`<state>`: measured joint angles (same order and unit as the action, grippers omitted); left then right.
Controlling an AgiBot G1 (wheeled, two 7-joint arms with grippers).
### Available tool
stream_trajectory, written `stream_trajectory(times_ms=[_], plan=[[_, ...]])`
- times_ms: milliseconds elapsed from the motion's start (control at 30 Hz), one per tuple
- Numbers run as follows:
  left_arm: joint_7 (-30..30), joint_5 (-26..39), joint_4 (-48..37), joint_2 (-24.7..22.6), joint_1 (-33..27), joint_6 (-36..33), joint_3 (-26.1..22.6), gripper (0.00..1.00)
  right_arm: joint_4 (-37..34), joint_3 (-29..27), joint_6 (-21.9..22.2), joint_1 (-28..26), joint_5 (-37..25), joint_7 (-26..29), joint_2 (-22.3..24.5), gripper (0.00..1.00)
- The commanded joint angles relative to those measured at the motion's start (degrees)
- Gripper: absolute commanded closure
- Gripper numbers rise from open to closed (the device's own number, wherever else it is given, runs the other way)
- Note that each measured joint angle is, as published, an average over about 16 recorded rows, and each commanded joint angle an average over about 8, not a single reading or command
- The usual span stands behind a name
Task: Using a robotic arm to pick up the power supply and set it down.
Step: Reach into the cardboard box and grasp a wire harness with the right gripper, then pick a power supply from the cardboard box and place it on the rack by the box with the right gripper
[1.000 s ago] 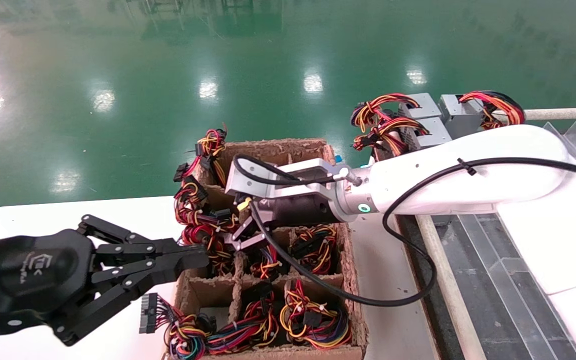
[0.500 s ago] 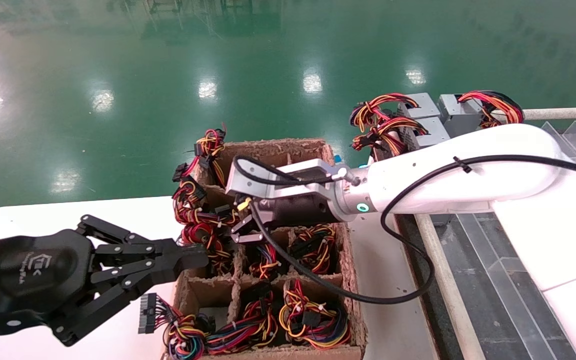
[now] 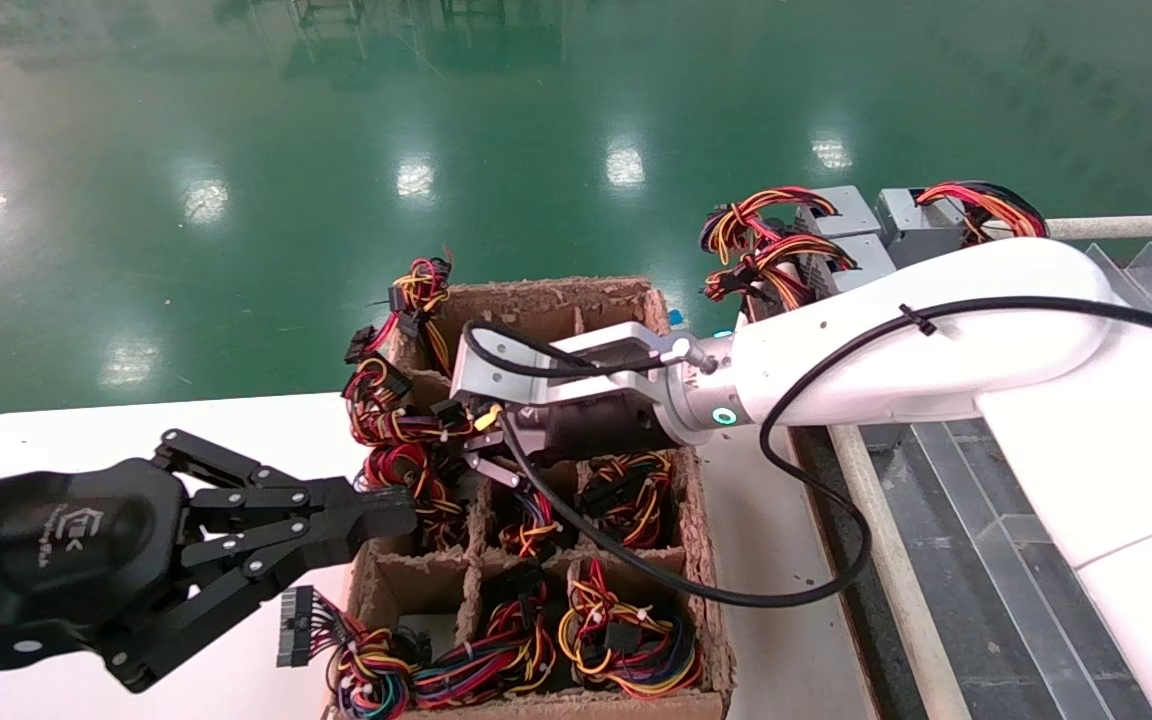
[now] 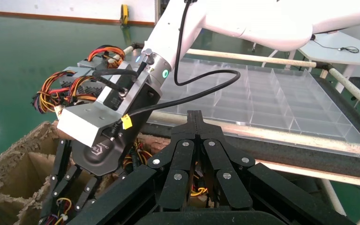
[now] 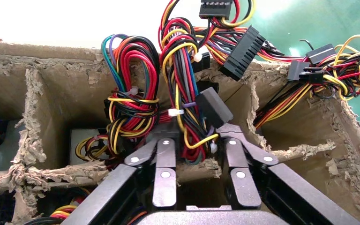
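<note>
My right robotic arm (image 3: 916, 340) reaches left over the brown cardboard divider box (image 3: 701, 520). Its gripper (image 5: 198, 140) sits low in a cell, and its fingers (image 5: 165, 145) close around a bundle of red, yellow and black wires (image 5: 187, 98) that belongs to a power supply. That bundle shows in the head view as wires (image 3: 401, 425) at the box's left wall. A grey metal face (image 5: 82, 140) of a power supply lies deep in the neighbouring cell under another coil. My left gripper (image 3: 386, 515) is shut and empty, parked at the box's front left corner.
Several other cells hold coiled wire bundles (image 3: 626, 625). Three more silver power supplies (image 3: 861, 255) stand behind the right arm. A clear divided tray (image 4: 262, 98) lies to the right past a rail. The box rests on a white table (image 3: 116, 430).
The right wrist has dipped slightly lower into the box, and its fingers have drawn in around the wire bundle. The left arm has not moved.
</note>
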<state>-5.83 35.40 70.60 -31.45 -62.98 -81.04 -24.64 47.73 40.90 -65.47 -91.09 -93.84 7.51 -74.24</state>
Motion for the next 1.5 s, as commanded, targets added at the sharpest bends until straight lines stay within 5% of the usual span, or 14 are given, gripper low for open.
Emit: stream_trajectory(times_ms=[33, 867, 1500], plan=[[0.0, 0.0, 0.0, 0.0, 0.0, 0.0, 0.0, 1.00, -0.1, 0.0, -0.1, -0.1, 0.0, -0.1, 0.0, 1.00], [0.0, 0.0, 0.0, 0.0, 0.0, 0.0, 0.0, 1.00, 7.7, -6.7, -1.3, -2.1, 9.2, 2.8, 5.6, 1.00], [0.0, 0.0, 0.0, 0.0, 0.0, 0.0, 0.0, 1.00, 15.1, -9.0, -2.4, -16.1, 5.5, 3.4, 10.7, 1.00]])
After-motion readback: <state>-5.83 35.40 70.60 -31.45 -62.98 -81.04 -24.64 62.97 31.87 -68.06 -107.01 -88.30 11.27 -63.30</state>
